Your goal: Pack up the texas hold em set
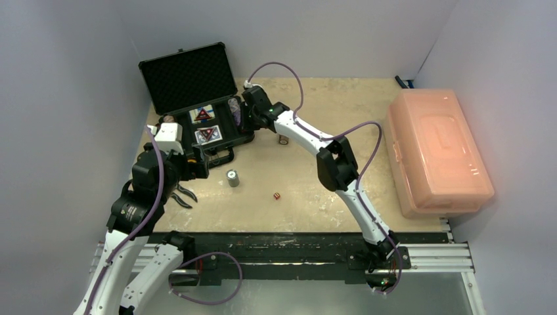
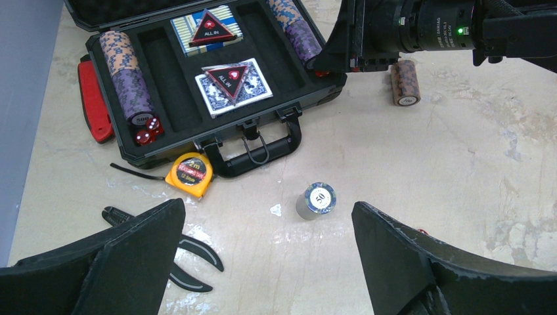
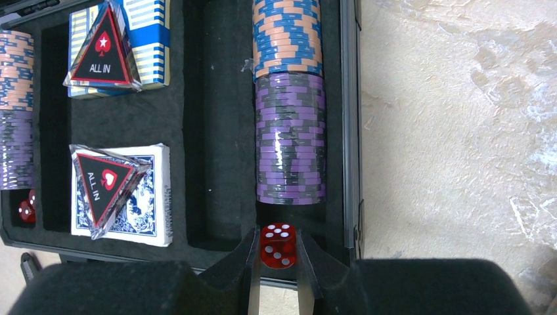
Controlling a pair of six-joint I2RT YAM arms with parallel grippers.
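Right jaws clamped on small red plastic die (image 3: 278, 246), at 6 o'clock of the purple chip stack (image 3: 290, 138) in the black foam-lined case (image 3: 197, 98). Left jaws stood wide apart, empty. Best lowered straight into that slot gap before release.

- The top external camera is looking down from above and behind the arm bases (image 1: 381, 252), taking in the whole table (image 1: 309, 197), with the open case (image 1: 190, 79) at back left and the pink bin (image 1: 437, 151) at right.
- The left wrist camera is hovering high over the table, facing forward and down at the case's handle side from fairly near.
- The right wrist camera is pointing almost straight down, sitting so close over the case's right-hand slot that pips on the red die (image 3: 278, 246) are readable.
- All three views are sharing the case's interior and its two card decks (image 2: 231, 88).
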